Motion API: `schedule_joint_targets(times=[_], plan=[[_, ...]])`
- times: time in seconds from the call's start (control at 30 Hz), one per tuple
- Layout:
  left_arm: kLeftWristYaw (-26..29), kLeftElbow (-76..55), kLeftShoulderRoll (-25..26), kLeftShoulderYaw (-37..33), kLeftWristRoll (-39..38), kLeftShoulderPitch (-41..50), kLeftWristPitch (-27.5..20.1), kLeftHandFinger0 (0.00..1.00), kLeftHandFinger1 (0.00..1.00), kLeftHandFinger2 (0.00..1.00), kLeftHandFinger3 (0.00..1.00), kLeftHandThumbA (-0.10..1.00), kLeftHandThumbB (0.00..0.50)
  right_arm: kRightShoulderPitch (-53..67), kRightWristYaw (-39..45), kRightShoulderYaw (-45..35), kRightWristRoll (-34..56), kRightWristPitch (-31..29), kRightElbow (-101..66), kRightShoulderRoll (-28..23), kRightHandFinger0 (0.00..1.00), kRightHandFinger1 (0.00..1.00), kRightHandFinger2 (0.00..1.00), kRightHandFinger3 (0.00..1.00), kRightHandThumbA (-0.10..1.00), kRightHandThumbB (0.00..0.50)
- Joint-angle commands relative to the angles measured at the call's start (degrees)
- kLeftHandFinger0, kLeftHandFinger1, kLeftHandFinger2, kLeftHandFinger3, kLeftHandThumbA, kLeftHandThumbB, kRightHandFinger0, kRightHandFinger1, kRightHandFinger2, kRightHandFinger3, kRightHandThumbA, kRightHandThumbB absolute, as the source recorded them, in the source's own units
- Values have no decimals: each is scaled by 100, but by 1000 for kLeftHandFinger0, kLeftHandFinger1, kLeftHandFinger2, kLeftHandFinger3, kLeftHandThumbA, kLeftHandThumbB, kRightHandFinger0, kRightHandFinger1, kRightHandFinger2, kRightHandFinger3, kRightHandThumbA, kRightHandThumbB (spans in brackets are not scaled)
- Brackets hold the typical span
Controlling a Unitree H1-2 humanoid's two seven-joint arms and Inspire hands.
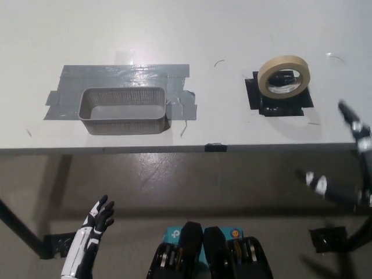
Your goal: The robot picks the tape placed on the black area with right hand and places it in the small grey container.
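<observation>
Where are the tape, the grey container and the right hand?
tape (269, 68): head view, on the roll's upper-left band.
grey container (123, 124): head view, on its near mesh wall.
right hand (356, 152): head view, mid-hand at the right edge.

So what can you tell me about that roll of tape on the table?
The tape is a beige ring, like paper masking tape, with an open centre. It sits tilted on the black patch on the white table, right of the grey mesh container. Nothing else touches it; the black right hand is off to its lower right.
</observation>
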Motion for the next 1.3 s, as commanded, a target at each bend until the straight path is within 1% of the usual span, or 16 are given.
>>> schedule_joint_targets(times=[0.0,0.07,0.13,0.17,0.27,0.33,0.43,0.5,0.63,0.77,0.93,1.0,1.03,1.17,1.2,1.27], plan=[[-100,-8,33,53,-232,-77,-141,1000,1000,1000,1000,922,177,-1103,503,281,-1396,1124,-63,-472,1000,1000,1000,1000,932,284],[-100,89,22,53,-230,-81,-206,1000,1000,1000,1000,926,177,-1579,542,455,-1552,1229,421,-622,1000,1000,1000,1000,949,300],[-96,94,17,63,-227,-31,-194,1000,1000,1000,1000,933,182,-1910,508,626,-1697,1271,880,-697,1000,1000,1000,1000,926,305],[-103,104,27,74,-233,-21,-196,1000,1000,1000,1000,931,187,-2105,537,744,-1802,1388,1146,-740,1000,1000,1000,1000,933,320],[-104,114,38,99,-241,-40,-157,1000,1000,1000,1000,931,199,-2502,483,945,-1894,1477,1702,-765,1000,1000,1000,1000,919,328],[-101,78,59,111,-226,-32,-120,1000,1000,1000,1000,940,193,-2758,410,1118,-2042,1532,2063,-766,1000,1000,1000,1000,909,338],[-141,57,75,110,-272,-13,-121,1000,1000,1000,1000,941,173,-3175,374,1372,-2197,1573,2654,-760,1000,1000,1000,1000,937,371],[-120,85,78,95,-210,1,-155,1000,1000,1000,1000,951,184,-3402,378,1524,-2285,1619,2996,-740,1000,1000,1000,1000,960,382],[-134,141,96,68,-178,17,-205,1000,1000,1000,1000,963,188,-3666,378,1712,-2366,1748,3430,-669,1000,1000,1000,1000,966,382],[-124,192,102,69,-160,18,-274,1000,1000,1000,1000,964,185,-3844,286,1842,-2404,1705,3895,-609,1000,1000,1000,1000,969,373],[-146,205,123,64,-173,13,-278,1000,1000,1000,1000,969,211,-4028,284,1891,-2355,1652,4303,-551,1000,1000,1000,1000,1000,386],[-158,179,125,58,-185,-2,-248,1000,1000,1000,1000,962,203,-4141,295,1971,-2424,1658,4475,-539,1000,1000,1000,1000,1000,391],[-166,176,128,59,-198,-2,-249,1000,1000,1000,1000,958,195,-4199,248,1980,-2404,1605,4613,-516,1000,1000,1000,1000,1000,403],[-161,164,127,64,-203,-11,-225,1000,1000,1000,1000,951,187,-4296,275,2004,-2391,1623,4675,-501,1000,1000,1000,1000,1000,398],[-156,181,119,74,-220,-17,-232,1000,1000,1000,1000,947,199,-4335,302,2014,-2388,1639,4692,-498,1000,1000,1000,1000,1000,397],[-142,179,104,80,-224,-17,-235,1000,1000,1000,1000,945,205,-4400,331,2027,-2375,1656,4760,-489,1000,1000,1000,1000,1000,397]])
